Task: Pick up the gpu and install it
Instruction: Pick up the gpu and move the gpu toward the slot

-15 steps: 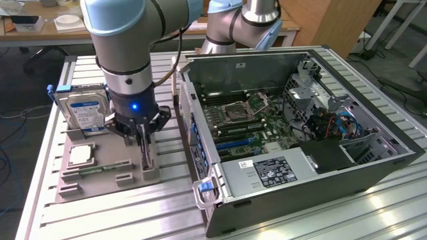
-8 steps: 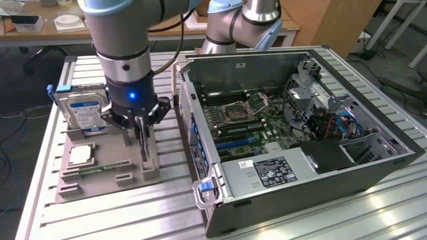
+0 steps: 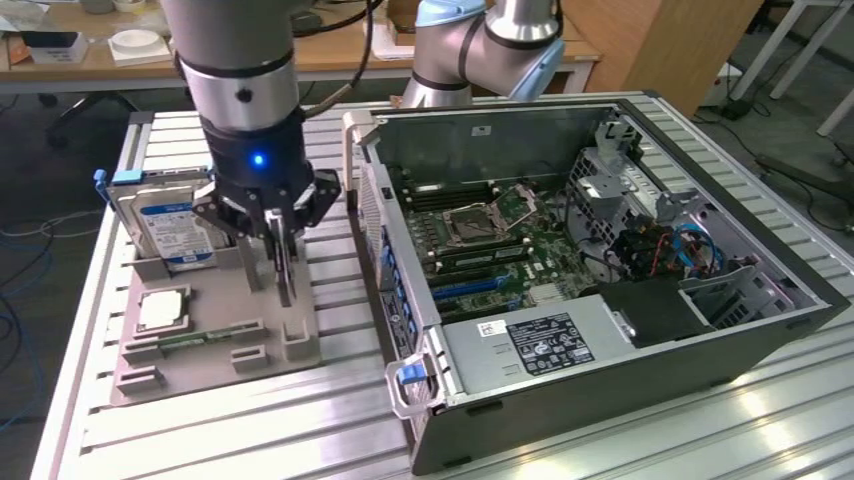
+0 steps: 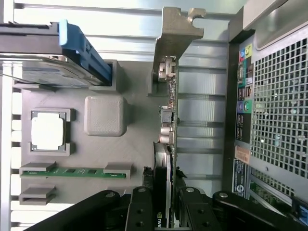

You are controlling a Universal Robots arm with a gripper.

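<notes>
Table (image 3: 240, 430) strip between gpu (image 3: 284, 262) and case (image 3: 641, 372)

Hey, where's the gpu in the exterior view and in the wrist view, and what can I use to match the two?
Exterior view: the gpu stands edge-on under the gripper, over the grey tray, on the exterior view's left of the computer case.
Wrist view: the gpu runs edge-on out from between the fingers, silver bracket at its far end.
Shared landmark: the square silver chip in the tray.
</notes>
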